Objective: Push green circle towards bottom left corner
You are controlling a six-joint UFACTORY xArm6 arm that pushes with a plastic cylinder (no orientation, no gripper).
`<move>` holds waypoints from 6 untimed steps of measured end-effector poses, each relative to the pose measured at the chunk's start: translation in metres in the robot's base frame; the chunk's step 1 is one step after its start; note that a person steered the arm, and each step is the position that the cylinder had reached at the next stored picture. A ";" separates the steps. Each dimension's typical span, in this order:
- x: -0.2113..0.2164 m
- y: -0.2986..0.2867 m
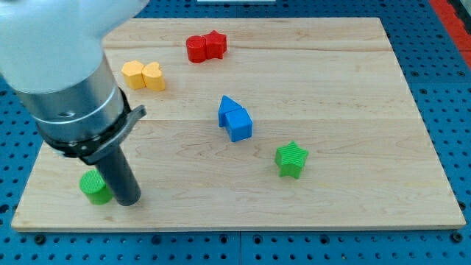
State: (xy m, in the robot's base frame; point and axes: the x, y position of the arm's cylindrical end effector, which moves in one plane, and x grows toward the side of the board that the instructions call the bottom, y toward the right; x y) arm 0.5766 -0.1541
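My tip (126,201) rests on the pale wooden table (331,81) touching the right side of the green circle block (93,187), which sits near the view's bottom left corner. The rod carries no gripper, so nothing is grasped. Well apart lie a green star block (291,159) and two touching blue blocks (235,119).

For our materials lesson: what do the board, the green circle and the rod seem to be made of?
Board: pale wood, probably; plank seams and grain show, matte finish.
Green circle: likely plastic; even bright colour, ridged top.
Rod: dark, smooth, perhaps metal or plastic; unclear. My tip sits against the circle's right side.
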 end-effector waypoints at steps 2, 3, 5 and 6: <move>0.000 -0.034; 0.000 -0.047; 0.001 -0.061; 0.007 -0.050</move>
